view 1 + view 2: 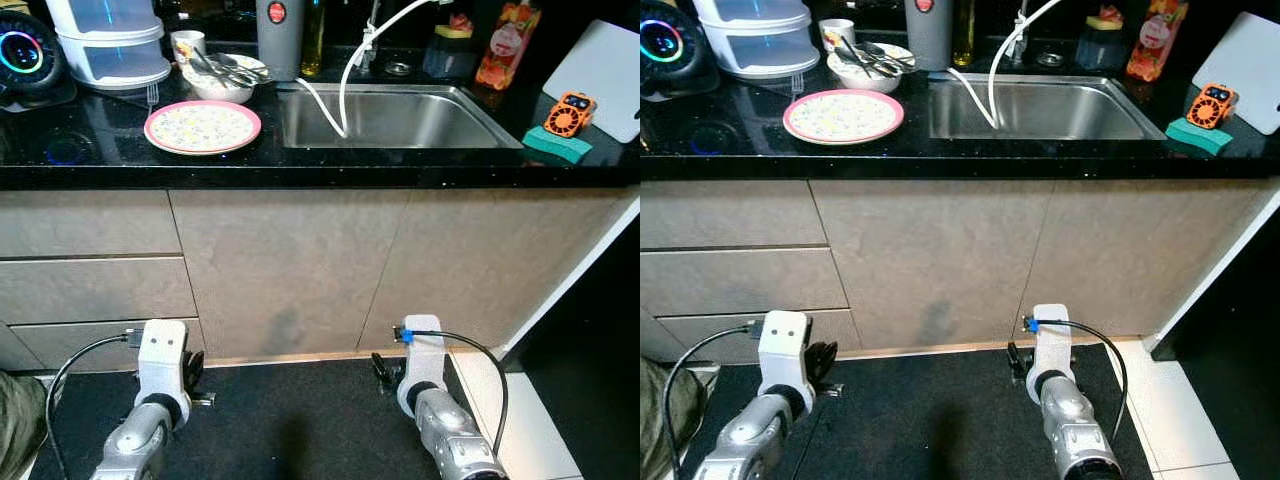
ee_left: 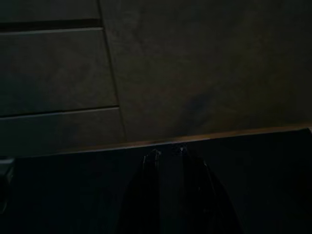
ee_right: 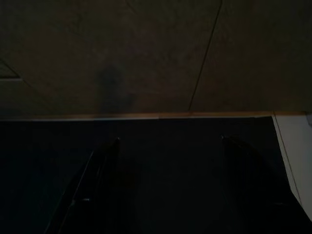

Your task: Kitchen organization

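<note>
A pink-rimmed plate (image 1: pixel 203 126) lies on the black counter (image 1: pixel 100 165) left of the steel sink (image 1: pixel 420 120). Behind the plate a white bowl (image 1: pixel 222 78) holds metal utensils, and a fork (image 1: pixel 152 96) lies beside it. A white hose (image 1: pixel 345 95) hangs into the sink. Both arms hang low in front of the cabinets, far below the counter. My left gripper (image 2: pixel 168 153) is shut with nothing in it. My right gripper (image 3: pixel 170 141) is open and holds nothing.
Stacked clear containers (image 1: pixel 110 40), a lit speaker (image 1: pixel 25 55), a cup (image 1: pixel 187 42) and a grey tumbler (image 1: pixel 280 35) line the back. Right of the sink sit an orange mini fan (image 1: pixel 570 113) on a green sponge (image 1: pixel 556 145), a white board (image 1: pixel 600 75) and a juice bottle (image 1: pixel 507 45). Drawers (image 1: pixel 90 290) are left.
</note>
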